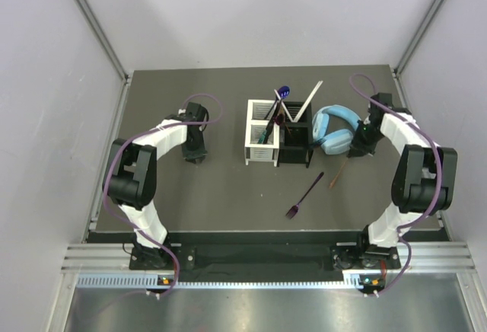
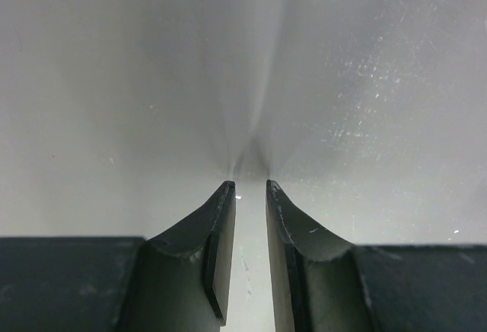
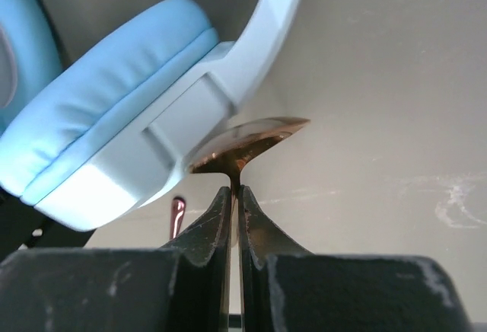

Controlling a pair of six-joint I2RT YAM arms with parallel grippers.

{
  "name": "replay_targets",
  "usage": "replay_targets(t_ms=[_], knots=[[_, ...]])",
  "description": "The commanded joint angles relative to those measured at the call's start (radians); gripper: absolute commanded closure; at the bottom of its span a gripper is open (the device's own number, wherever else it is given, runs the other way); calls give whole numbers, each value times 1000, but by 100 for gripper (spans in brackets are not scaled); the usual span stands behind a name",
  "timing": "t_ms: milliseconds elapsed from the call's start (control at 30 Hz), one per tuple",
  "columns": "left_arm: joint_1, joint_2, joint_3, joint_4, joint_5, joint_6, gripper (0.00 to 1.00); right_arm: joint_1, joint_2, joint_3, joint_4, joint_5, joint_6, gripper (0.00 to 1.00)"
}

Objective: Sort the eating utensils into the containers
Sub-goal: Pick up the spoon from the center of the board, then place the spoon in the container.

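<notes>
The white caddy (image 1: 259, 143) and the black caddy (image 1: 295, 145) stand side by side at mid table. A purple-blue spoon (image 1: 283, 92) and a pale stick (image 1: 309, 101) lean out of the black caddy. A purple fork (image 1: 304, 195) lies in front of the caddies. My right gripper (image 1: 356, 149) (image 3: 236, 189) is shut on the neck of a brown spoon (image 3: 251, 140), right beside the light-blue headphones (image 3: 144, 119). The spoon's slim brown length (image 1: 338, 173) shows below the gripper. My left gripper (image 1: 196, 155) (image 2: 249, 185) is empty, its jaws a little apart, left of the caddies.
The light-blue headphones (image 1: 335, 128) lie to the right of the black caddy, touching the spoon's bowl in the right wrist view. A reddish utensil tip (image 3: 176, 216) shows on the table under them. Walls close in the table on three sides.
</notes>
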Motion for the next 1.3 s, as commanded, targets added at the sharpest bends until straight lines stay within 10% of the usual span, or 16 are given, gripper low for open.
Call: replay_targets(t_ms=[0, 1267], knots=[[6, -8, 12, 4, -1, -4, 72, 39, -70, 88, -12, -16, -27, 100], [4, 18, 21, 7, 24, -11, 72, 263, -38, 741, -202, 90, -89, 100]])
